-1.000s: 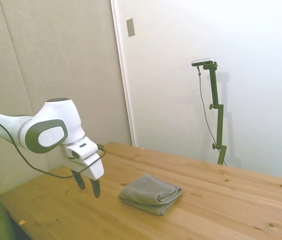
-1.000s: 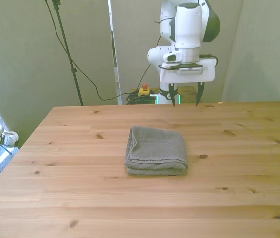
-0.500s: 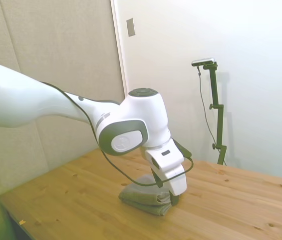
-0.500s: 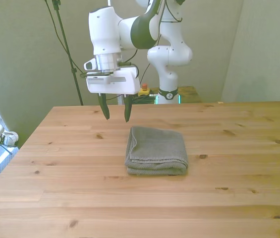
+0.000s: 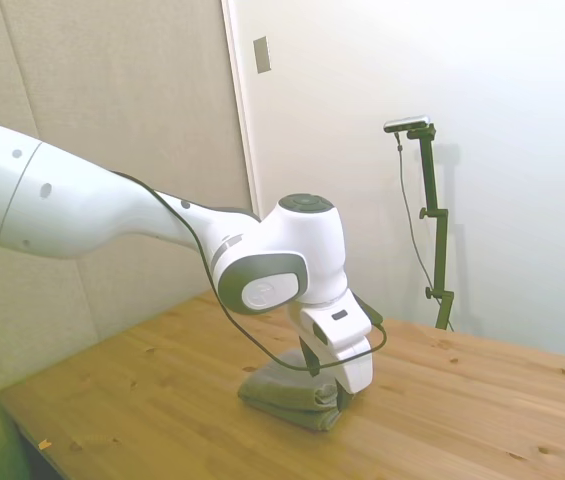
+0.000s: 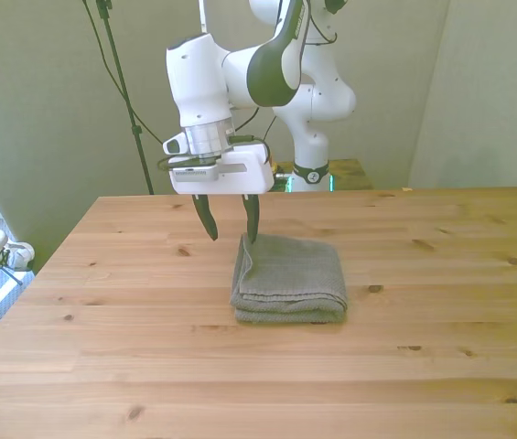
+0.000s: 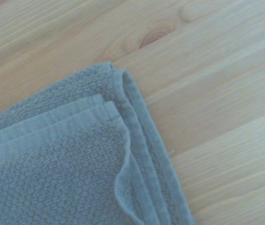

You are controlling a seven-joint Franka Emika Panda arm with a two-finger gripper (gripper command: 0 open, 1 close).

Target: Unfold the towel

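Grey-taupe folded cloth towel [image 6: 290,278] was laid flat on the wooden bench [image 6: 423,366]. The black-fingered tool [image 6: 229,230] was held open and empty over the towel's far corner.

**Hidden and cut off**

Side view: my wrist covers the towel's [image 5: 280,393] upper right part, and my gripper [image 5: 343,398] fingertips are visible in front of the towel. Wrist view: towel [image 7: 62,164] runs off the left and bottom edges, slightly soft focus.
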